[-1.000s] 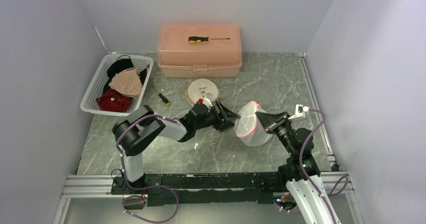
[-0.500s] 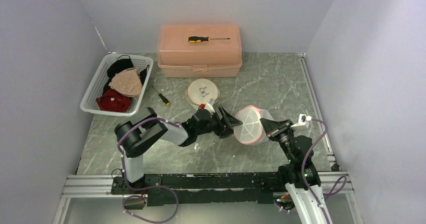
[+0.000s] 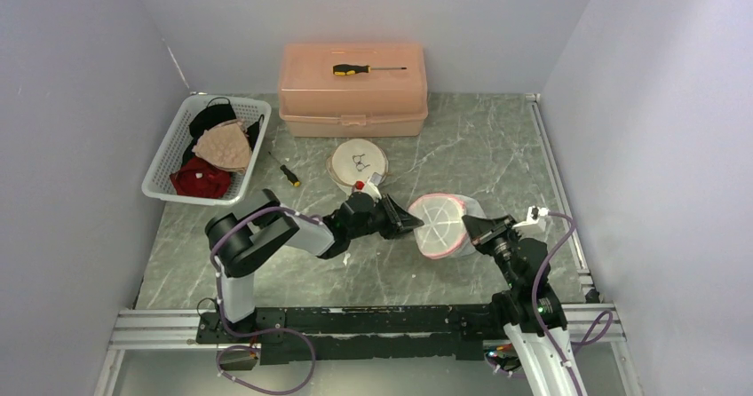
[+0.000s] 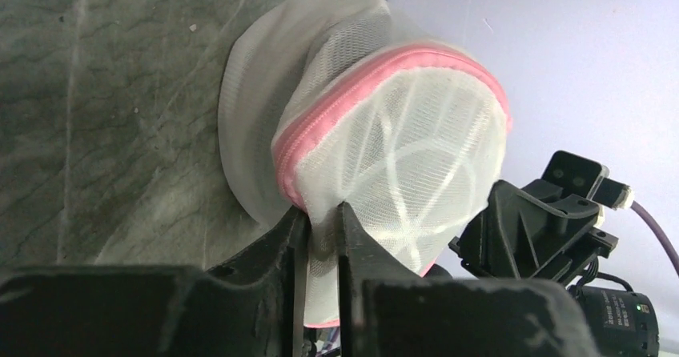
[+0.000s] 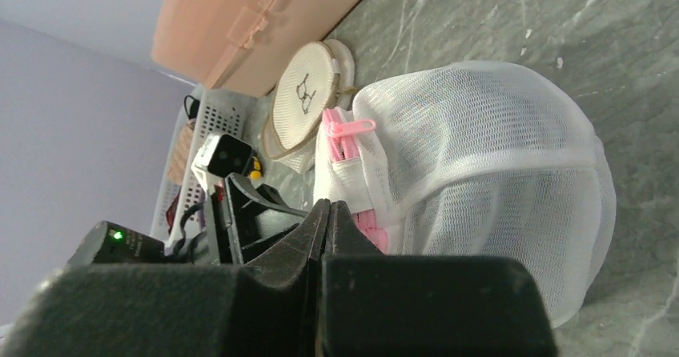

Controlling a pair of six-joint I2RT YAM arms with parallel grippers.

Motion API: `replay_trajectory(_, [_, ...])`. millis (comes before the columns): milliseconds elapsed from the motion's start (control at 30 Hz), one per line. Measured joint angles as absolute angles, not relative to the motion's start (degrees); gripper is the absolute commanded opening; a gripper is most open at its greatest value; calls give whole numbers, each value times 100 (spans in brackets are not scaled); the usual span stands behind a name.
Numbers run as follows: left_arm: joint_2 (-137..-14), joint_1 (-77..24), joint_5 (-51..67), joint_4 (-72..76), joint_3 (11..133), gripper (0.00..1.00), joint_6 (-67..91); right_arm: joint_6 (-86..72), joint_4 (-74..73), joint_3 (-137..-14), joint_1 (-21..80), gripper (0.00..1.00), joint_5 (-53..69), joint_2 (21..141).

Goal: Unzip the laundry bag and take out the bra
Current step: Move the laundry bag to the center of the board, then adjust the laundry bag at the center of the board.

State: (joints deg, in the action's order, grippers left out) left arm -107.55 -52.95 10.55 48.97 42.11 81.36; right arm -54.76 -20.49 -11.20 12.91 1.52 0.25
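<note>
The laundry bag (image 3: pixel 441 225) is a white mesh dome with a pink zip, tilted on its side between my two grippers. In the left wrist view my left gripper (image 4: pixel 322 213) is shut on a fold of the laundry bag's mesh (image 4: pixel 400 165), just below the pink zip (image 4: pixel 336 105). My right gripper (image 5: pixel 330 205) is shut tight at the far edge of the laundry bag (image 5: pixel 496 141), where the pink zip seam (image 5: pixel 370 227) runs in behind its tips. The pink zip pull (image 5: pixel 349 127) sticks out free. The bra is hidden; nothing shows through the mesh.
A white basket (image 3: pixel 169 161) of garments stands at the back left. A peach box (image 3: pixel 353 103) at the back carries a screwdriver (image 3: pixel 366 69). A round cloth hoop (image 3: pixel 359 161) and a small screwdriver (image 3: pixel 289 175) lie behind the left arm. Walls close in both sides.
My left gripper was open beside the bag and has now closed on its mesh. The bag and the right gripper have come down, and the bag's flat face has turned more upward.
</note>
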Motion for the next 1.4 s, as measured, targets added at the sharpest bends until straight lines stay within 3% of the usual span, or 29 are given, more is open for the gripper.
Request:
replay_trajectory(67, [-10683, -5297, 1059, 4823, 4215, 3, 7990, -5395, -2145, -1149, 1291, 33, 161, 25])
replay_trajectory(133, [-10514, -5304, 1068, 4703, 4215, 3, 7832, -5284, -2270, -1247, 1293, 56, 193, 32])
replay_trajectory(200, [-10252, -5308, 1085, 4530, 4215, 3, 7609, -5111, -2390, -1441, 1297, 71, 235, 110])
replay_trajectory(267, [-9907, -5306, 1155, 4163, 4246, 3, 7306, -4928, -2416, -1708, 1297, 77, 276, 281])
replay_trajectory(433, [-9126, -5234, 1431, 2528, 4770, 3, 6073, -4447, -2443, -2403, 1297, 80, 309, 753])
replay_trajectory(633, [-8346, -5094, 1824, -226, 6226, 3, 3662, -3988, -2309, -3089, 1297, 80, 845, 1741])
replay_trajectory(900, [-7481, -4825, 2320, -2923, 7397, 3, 622, -4176, -794, -3411, 1297, 80, 3225, 3033])
replay_trajectory(1133, [-7459, -4792, 3131, -4160, 7500, 3, -727, -4904, 725, -3218, 1420, 79, 4864, 3411])
replay_trajectory(1400, [-7284, -4792, 3498, -4298, 7459, 3, -1343, -4375, 259, -3282, 2202, 66, 5083, 3581])
